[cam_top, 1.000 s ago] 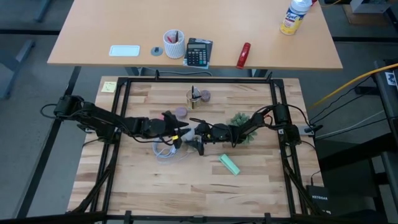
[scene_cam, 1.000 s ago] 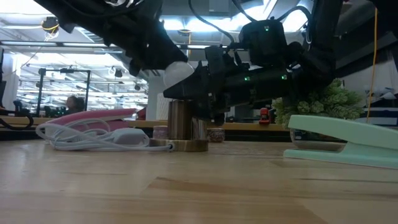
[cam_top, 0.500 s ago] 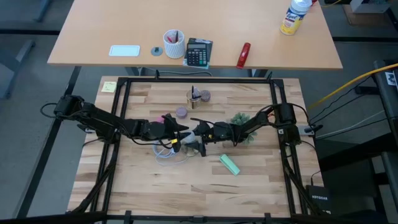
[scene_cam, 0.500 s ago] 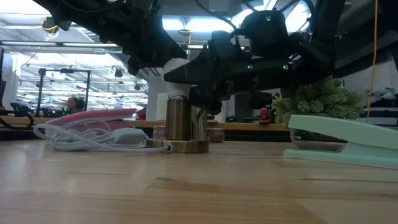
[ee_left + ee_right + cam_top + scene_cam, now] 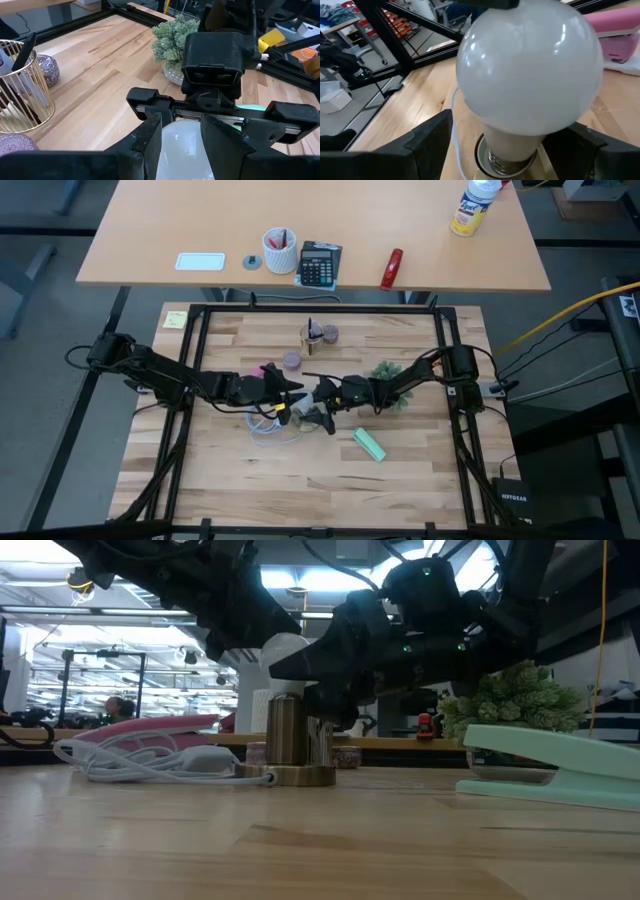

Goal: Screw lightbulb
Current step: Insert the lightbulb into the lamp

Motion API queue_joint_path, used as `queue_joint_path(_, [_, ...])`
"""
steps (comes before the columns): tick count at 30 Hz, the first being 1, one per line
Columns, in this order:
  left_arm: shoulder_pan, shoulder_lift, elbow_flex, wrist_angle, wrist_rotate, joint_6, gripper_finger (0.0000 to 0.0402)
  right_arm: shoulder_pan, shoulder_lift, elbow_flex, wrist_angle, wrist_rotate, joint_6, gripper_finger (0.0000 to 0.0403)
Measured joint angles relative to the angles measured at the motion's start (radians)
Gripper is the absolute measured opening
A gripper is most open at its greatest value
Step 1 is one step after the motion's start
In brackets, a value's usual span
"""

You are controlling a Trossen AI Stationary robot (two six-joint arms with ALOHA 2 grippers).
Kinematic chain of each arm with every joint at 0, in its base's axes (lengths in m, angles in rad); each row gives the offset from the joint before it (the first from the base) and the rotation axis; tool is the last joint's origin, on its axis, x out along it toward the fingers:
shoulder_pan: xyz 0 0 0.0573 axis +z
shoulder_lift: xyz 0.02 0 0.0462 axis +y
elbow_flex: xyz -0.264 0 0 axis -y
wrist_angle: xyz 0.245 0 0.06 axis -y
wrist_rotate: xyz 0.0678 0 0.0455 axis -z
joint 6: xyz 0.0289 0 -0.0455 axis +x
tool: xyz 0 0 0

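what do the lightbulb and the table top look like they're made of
Lightbulb: frosted white glass or plastic, glossy, judging by sharp highlights on its dome; ribbed grey screw base looks metal. Table top: light wood in joined strips, with visible grain and a smooth, faintly shiny finish.

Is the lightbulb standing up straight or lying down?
Standing up. The lightbulb has its round white top up and its metal screw end down in the socket.
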Motion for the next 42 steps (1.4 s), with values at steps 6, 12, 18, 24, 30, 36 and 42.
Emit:
queue_joint_path(6, [0.000,0.000,0.000,-0.001,-0.003,0.002,0.0127,0.000,0.000,0.000,-0.044,-0.020,-0.001,0.0289])
queue_joint_path(12, [0.000,0.000,0.000,-0.002,-0.002,0.001,0.0127,0.013,0.000,0.000,-0.089,-0.020,-0.037,0.0289])
queue_joint_path(18, [0.000,0.000,0.000,-0.002,-0.002,0.000,0.0127,0.041,0.000,0.000,-0.129,0.101,-0.053,0.0289])
queue_joint_path(24, [-0.004,0.000,0.000,0.002,0.017,0.000,0.0127,0.042,-0.001,0.000,-0.142,0.190,-0.054,0.0289])
queue_joint_path(30, [-0.022,-0.001,0.001,0.007,0.020,0.003,0.0127,0.040,-0.001,0.001,-0.145,0.287,-0.083,0.0289])
queue_joint_path(36, [-0.021,-0.001,0.001,0.003,0.006,0.015,0.0127,0.041,-0.001,0.001,-0.146,0.372,-0.100,0.0289])
queue_joint_path(42, [-0.022,-0.001,0.002,0.003,0.003,0.041,0.0127,0.038,-0.001,0.001,-0.137,0.417,-0.101,0.0289])
